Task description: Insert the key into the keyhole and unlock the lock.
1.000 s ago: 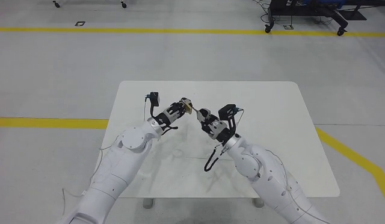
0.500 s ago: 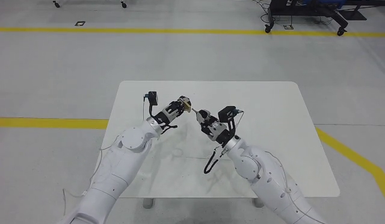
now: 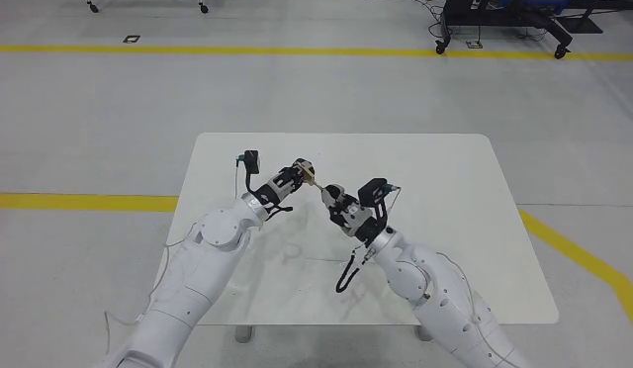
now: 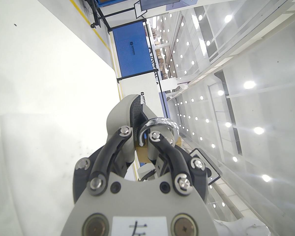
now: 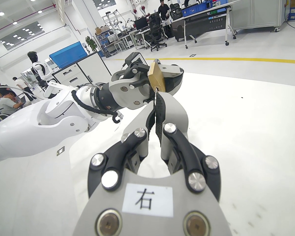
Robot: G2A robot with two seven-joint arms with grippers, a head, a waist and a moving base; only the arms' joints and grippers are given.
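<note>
Lock (image 5: 156, 81) of brass, curved steel shackle (image 4: 159, 121), sits between ribbed pads (image 4: 137, 109).

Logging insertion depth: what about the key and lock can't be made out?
How deep the key sits in the keyhole: right wrist view, blade hidden between the pads of the right gripper.
The padlock body: left wrist view, mostly behind the fingers of the left gripper.
Whether the shackle is released: its ends hidden there too; top view too small.
</note>
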